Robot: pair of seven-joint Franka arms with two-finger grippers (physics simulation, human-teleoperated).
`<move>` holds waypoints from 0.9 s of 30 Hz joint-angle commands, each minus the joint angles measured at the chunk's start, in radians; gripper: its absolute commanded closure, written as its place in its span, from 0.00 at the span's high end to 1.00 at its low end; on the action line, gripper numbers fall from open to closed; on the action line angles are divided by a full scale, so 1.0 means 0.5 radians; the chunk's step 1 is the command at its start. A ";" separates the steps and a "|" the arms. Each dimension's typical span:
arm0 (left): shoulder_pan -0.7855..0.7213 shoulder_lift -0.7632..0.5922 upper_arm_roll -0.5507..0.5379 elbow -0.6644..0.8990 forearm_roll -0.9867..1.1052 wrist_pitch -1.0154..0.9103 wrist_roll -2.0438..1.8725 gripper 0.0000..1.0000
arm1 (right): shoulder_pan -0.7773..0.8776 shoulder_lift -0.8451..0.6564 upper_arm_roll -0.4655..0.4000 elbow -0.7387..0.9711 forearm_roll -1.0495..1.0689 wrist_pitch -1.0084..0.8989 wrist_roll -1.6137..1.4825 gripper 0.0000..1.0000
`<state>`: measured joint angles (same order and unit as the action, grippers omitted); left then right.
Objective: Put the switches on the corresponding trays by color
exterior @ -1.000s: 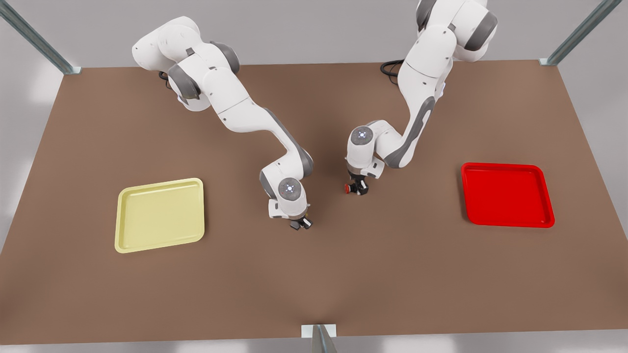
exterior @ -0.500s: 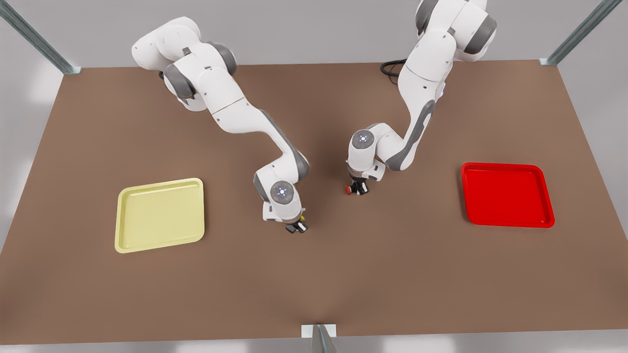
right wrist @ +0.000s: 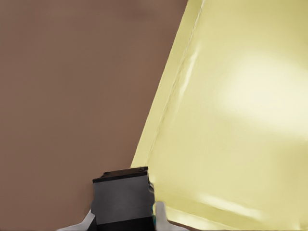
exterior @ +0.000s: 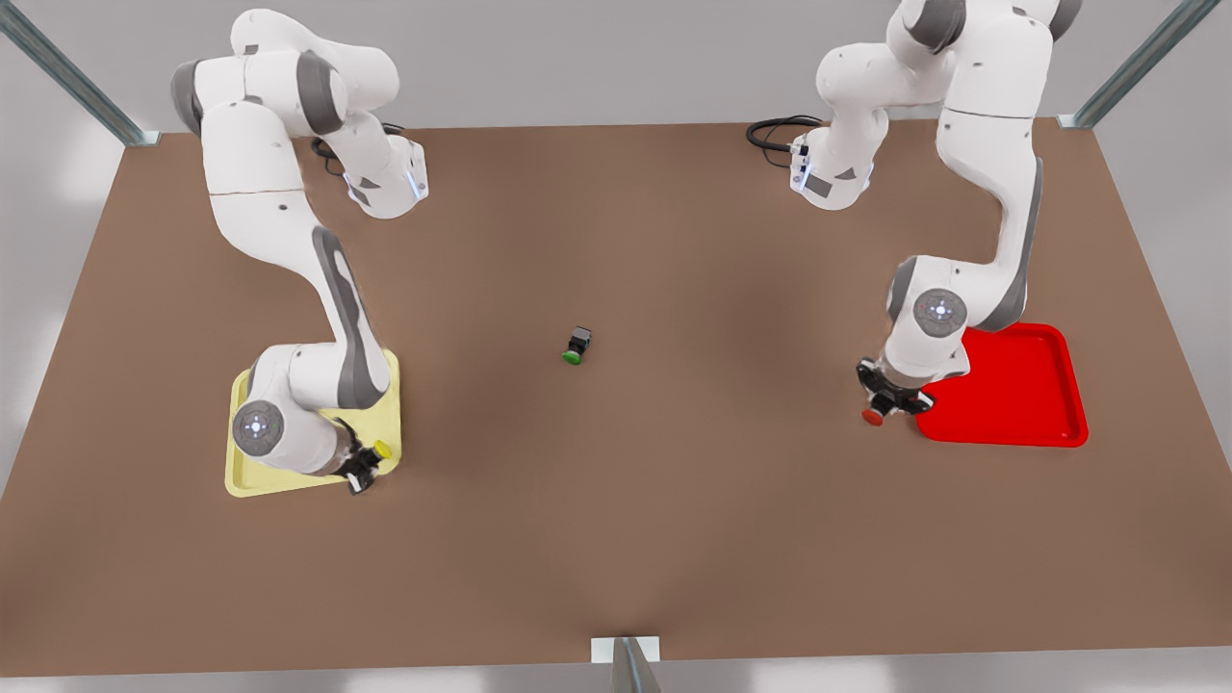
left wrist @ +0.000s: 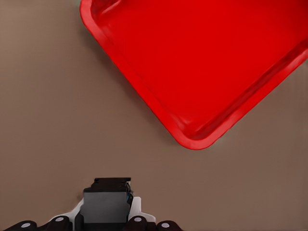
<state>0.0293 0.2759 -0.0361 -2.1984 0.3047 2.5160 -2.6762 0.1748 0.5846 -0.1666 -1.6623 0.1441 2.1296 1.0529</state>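
In the front view my right gripper (exterior: 363, 465) hangs at the near right corner of the pale yellow tray (exterior: 393, 420), on the front view's left. It is shut on the yellow-capped switch (exterior: 380, 449). The right wrist view shows that switch's dark body (right wrist: 122, 198) between the fingers, over the yellow tray's (right wrist: 231, 120) edge. At the front view's right, my left gripper (exterior: 887, 401) is shut on the red-capped switch (exterior: 873, 417), just off the near left corner of the red tray (exterior: 1020, 395). In the left wrist view its dark body (left wrist: 107, 204) sits short of the red tray (left wrist: 207, 67).
A green-capped switch (exterior: 577, 345) lies on its side in the middle of the brown table (exterior: 616, 539). A black cable (exterior: 770, 132) coils at the back by one arm's base. Metal frame posts stand at the table's corners and front edge.
Both arms swung outward from the table's centre, each carrying its switch to its tray. The green-capped switch, hidden before, now lies in the open at the centre.
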 commanded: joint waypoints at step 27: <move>0.092 0.019 -0.440 1.641 -0.471 -2.200 3.799 1.00 | -0.276 0.153 -0.302 0.241 -0.083 -0.722 -2.658 1.00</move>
<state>0.1082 0.2927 -0.2426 -1.4230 0.1482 1.8557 -1.7262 0.0375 0.6599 -0.3176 -1.5532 0.0970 1.8310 0.0466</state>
